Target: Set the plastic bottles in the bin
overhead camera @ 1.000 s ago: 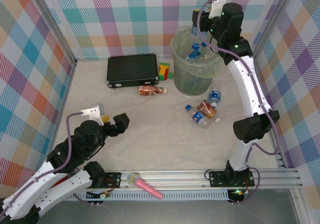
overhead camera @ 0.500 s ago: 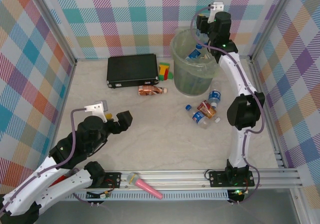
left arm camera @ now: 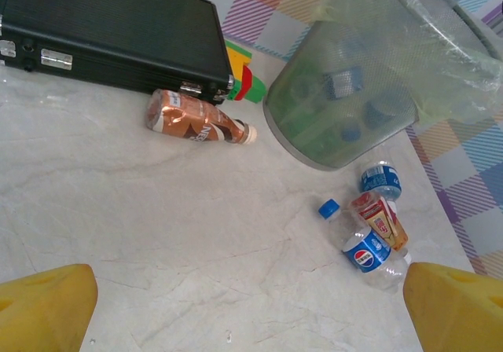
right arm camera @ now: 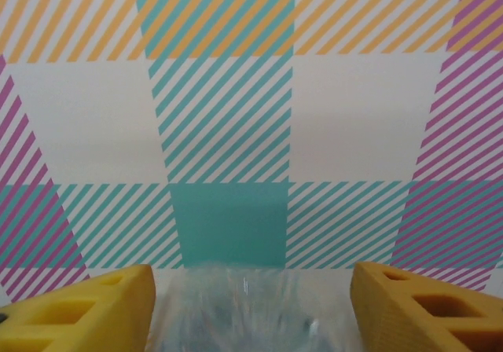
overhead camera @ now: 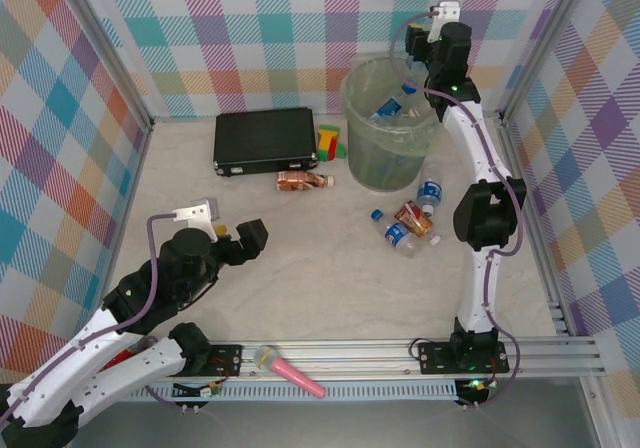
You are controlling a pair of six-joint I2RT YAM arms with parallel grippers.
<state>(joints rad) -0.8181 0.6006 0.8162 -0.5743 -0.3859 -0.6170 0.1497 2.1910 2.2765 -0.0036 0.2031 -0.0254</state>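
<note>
The bin (overhead camera: 385, 153) is a pale-green translucent bucket at the back; several blue-labelled plastic bottles (overhead camera: 388, 109) lie inside. My right gripper (overhead camera: 418, 50) hangs above its far rim, facing the wall. Its yellow fingers (right arm camera: 86, 309) stand wide apart, open, and a blurred clear shape (right arm camera: 251, 309) shows low between them. Three bottles (overhead camera: 398, 233) lie on the table near the bin, and a copper-brown one (overhead camera: 303, 180) lies by the case. My left gripper (overhead camera: 243, 243) is open and empty at the near left. Its view shows the copper bottle (left arm camera: 192, 120), the bin (left arm camera: 346, 93) and a blue-labelled bottle (left arm camera: 365, 254).
A flat black case (overhead camera: 265, 140) lies left of the bin, with coloured blocks (overhead camera: 328, 143) between the two. A pink stick (overhead camera: 290, 370) rests on the front rail. Checked walls close the table on three sides.
My right gripper has shifted right and back over the bin's far rim as the arm straightened. My left gripper has crept forward and right.
</note>
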